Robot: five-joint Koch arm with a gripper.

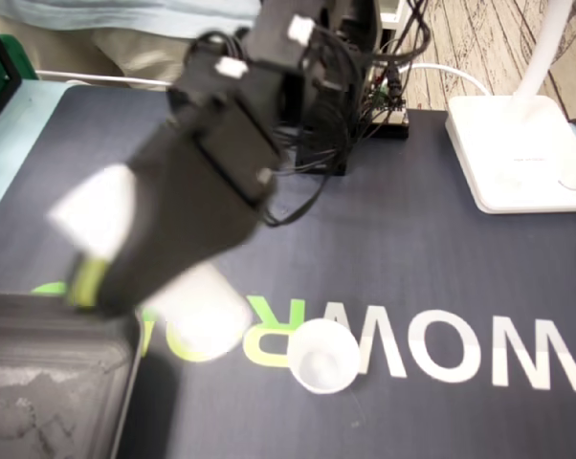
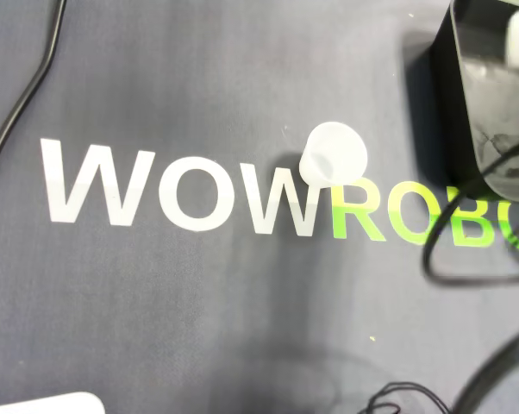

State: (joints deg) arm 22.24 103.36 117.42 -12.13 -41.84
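A small white cup (image 1: 321, 356) stands upright on the dark mat, on the white and green lettering; the overhead view shows this cup (image 2: 333, 155) from above. The black arm reaches down to the left in the fixed view, smeared by motion. Its gripper (image 1: 89, 263) hangs over the far edge of a black tray (image 1: 49, 382), well left of the cup. A blurred white shape (image 1: 95, 215) and a yellow-green tip sit at the gripper; I cannot tell whether the jaws hold anything. In the overhead view the tray (image 2: 492, 112) is at the top right.
A white lamp base (image 1: 518, 153) stands at the back right of the mat, and its corner (image 2: 44, 404) shows in the overhead view. The arm's base with loose wires (image 1: 345, 105) is at the back centre. Black cables (image 2: 466, 276) loop beside the tray.
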